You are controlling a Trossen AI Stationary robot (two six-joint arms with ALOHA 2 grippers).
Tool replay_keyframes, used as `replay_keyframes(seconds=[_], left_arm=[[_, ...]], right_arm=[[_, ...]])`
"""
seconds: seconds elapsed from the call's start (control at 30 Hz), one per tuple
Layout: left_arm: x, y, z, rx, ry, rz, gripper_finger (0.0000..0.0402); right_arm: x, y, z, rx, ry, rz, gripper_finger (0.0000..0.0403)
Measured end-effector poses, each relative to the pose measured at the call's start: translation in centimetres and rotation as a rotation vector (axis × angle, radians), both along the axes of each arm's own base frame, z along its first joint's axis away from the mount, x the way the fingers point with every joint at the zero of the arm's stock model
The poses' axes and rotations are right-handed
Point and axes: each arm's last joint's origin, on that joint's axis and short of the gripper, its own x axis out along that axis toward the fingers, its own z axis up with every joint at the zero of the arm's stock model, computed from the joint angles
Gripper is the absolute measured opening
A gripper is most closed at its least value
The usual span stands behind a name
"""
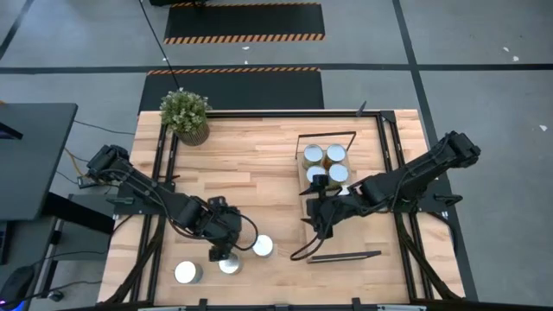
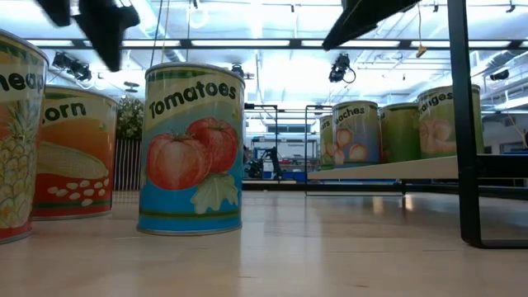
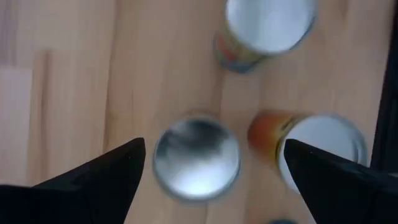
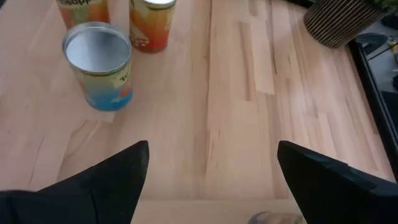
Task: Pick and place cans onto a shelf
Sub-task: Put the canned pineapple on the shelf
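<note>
Four cans stand upright on the tabletop near its front edge: one at the left point(image 1: 187, 273), one in the middle point(image 1: 229, 263), one behind it and a tomato can point(image 1: 262, 246). My left gripper point(image 1: 220, 248) is open and hovers above the silver top of the can behind the middle one, with a finger to each side and clear of it. Several cans point(image 1: 326, 164) stand on the shelf point(image 2: 388, 169) at the right. My right gripper point(image 4: 213, 149) is open and empty over the bare table, beside the shelf point(image 1: 318, 220).
A potted plant point(image 1: 185, 115) stands at the far left corner. The shelf's black wire frames show at the far end point(image 1: 327, 134) and the near end point(image 1: 346, 257). Black rails run along both table sides. Bare wood lies between the two arms.
</note>
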Motion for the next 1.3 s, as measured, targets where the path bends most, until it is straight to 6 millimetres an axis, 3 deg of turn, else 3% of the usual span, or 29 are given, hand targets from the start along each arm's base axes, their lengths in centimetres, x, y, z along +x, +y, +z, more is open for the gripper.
replay_keyframes(seconds=[0.2,0.33,0.7,0.83,1.13,1.3], left_arm=[[-1.7,0.8,-0.4,-0.002,0.218,0.08,0.0389],[-2.2,0.4,-0.5,-0.039,0.259,0.138,0.0389],[-1.6,-4.3,-0.9,-0.357,0.196,0.319,0.0389],[-1.4,-6.1,0.1,-0.433,0.196,0.395,0.0389],[-0.2,-9.1,0.9,-0.317,0.27,0.474,0.0389],[-1.0,-10.4,0.8,-0.182,0.351,0.472,0.0389]], right_arm=[[1.2,0.5,-2.2,-0.034,0.053,-0.011,0.0364],[1.6,0.4,-3.1,-0.064,0.092,-0.016,0.0364],[1.3,-0.5,-2.0,-0.185,0.07,0.004,0.0364],[1.1,-0.7,-1.5,-0.208,0.056,0.005,0.0364],[1.0,-0.8,-1.4,-0.238,0.067,0.033,0.0364],[1.1,-0.8,-1.4,-0.239,0.065,0.039,0.0364]])
